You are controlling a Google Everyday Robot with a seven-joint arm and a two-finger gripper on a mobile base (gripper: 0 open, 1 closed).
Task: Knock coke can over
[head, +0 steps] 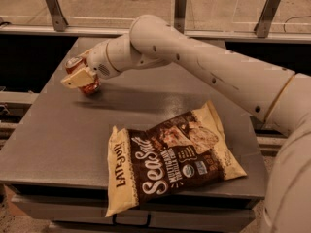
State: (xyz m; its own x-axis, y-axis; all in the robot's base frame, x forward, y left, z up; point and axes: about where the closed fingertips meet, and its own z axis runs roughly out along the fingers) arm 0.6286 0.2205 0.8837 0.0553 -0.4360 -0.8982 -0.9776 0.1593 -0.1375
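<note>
The coke can (74, 63), small and red with a silver top, stands near the far left corner of the grey table (53, 140). It leans a little, with its top towards the left. My gripper (77, 79), cream-coloured at the end of the white arm (204, 62), is right against the can's front side and covers its middle. The arm reaches in from the right, across the back of the table.
A large brown and cream Sea Salt chip bag (170, 154) lies flat at the table's front, right of the middle. The table's left edge is close to the can. A rail with metal posts (180, 8) runs behind the table.
</note>
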